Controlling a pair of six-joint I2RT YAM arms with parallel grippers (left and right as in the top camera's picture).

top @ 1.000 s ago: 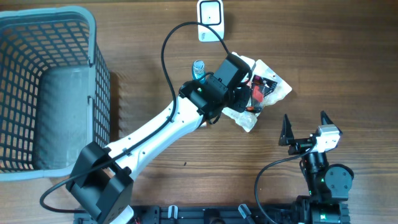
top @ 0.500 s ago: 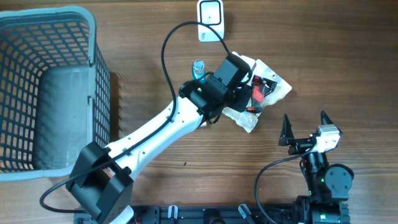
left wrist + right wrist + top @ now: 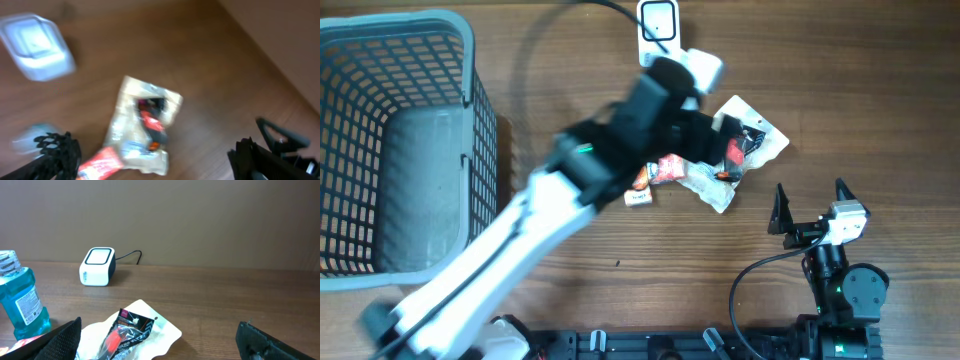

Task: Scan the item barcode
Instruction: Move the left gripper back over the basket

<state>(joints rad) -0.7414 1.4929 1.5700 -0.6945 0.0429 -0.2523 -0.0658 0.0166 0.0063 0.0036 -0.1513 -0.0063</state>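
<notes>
My left gripper (image 3: 157,161) hangs open above the table with nothing between its fingers (image 3: 56,152); the view is blurred by motion. Below it lie a white pouch (image 3: 145,120) holding a black and red item, and a red packet (image 3: 100,162) at the pouch's left. From overhead the left gripper (image 3: 708,140) covers the pouch's (image 3: 760,140) left part, and the red packet (image 3: 665,168) lies beside it. The white barcode scanner (image 3: 659,22) stands at the table's far edge. My right gripper (image 3: 810,208) rests open near the front, apart from the pouch (image 3: 131,330).
A grey mesh basket (image 3: 380,60) fills the left side. A blue liquid bottle (image 3: 20,297) stands left of the pouch. A small white and red item (image 3: 638,198) lies near the red packet. The scanner's black cable (image 3: 620,8) runs off the far edge.
The left arm has risen and its jaws have opened wide. The red packet and a small item now show on the table. The right arm is still.
</notes>
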